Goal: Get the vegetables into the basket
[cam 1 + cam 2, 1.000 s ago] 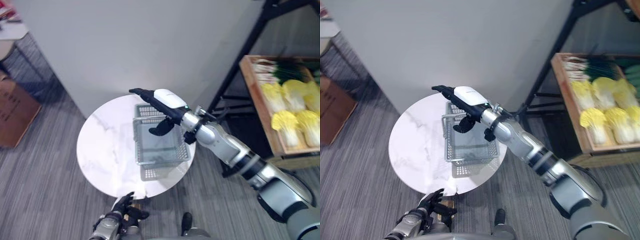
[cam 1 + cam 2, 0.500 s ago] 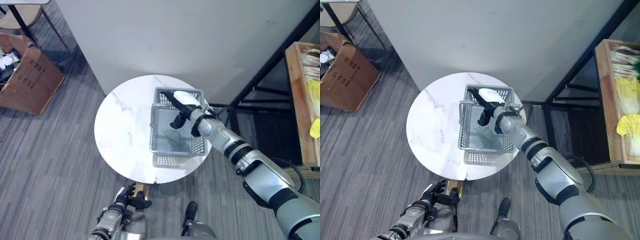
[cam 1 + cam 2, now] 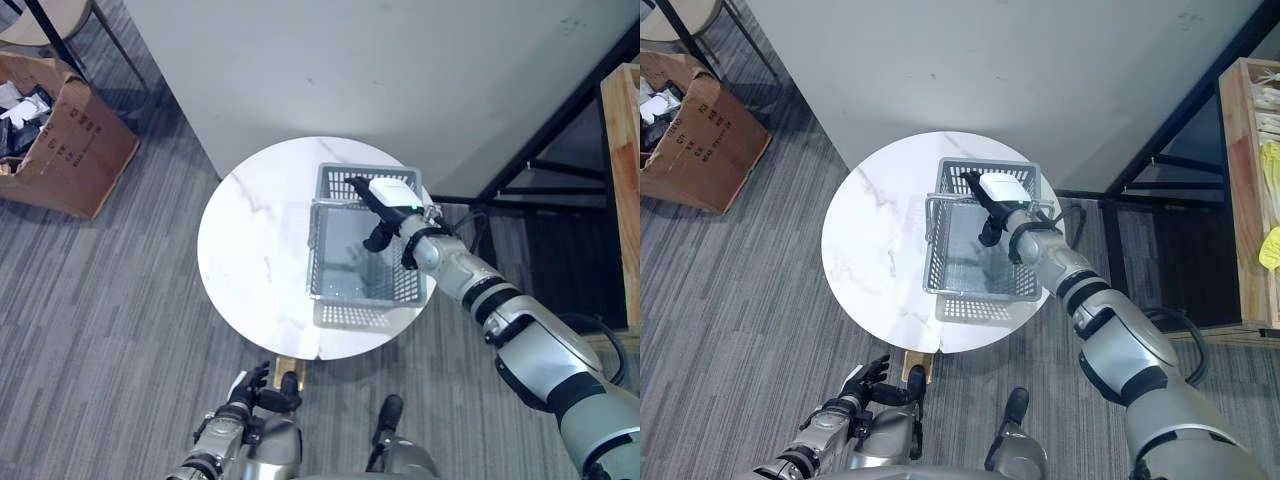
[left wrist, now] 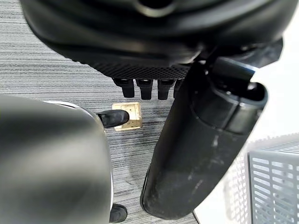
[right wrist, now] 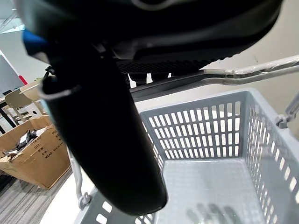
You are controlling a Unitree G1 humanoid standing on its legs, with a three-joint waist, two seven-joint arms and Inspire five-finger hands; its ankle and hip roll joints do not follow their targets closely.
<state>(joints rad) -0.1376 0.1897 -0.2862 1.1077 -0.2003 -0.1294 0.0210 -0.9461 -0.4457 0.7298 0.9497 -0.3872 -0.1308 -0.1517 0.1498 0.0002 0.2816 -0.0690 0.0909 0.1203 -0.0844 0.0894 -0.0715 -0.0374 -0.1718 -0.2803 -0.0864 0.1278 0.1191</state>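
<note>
**Meanwhile, an empty basket and produce out of reach**

Over on the left, a brown cardboard box (image 3: 62,135) sits on the grey floor, well away from the work. Low down by the robot's body hangs the left hand (image 3: 258,392), fingers spread open, holding nothing, apparently parked out of the way. The round white marble-topped table (image 3: 255,255) carries the grey perforated plastic basket (image 3: 982,268) toward its right side, a wire handle standing up across it, nothing inside. Stretched out over the basket is the right hand (image 3: 383,208), fingers straight and empty, likely just lining up above the opening. The vegetables, pale yellow bunches (image 3: 1269,245), lie in a wooden crate (image 3: 1236,200) far right, well apart from the basket, so the fetching looks yet to be done.
</note>
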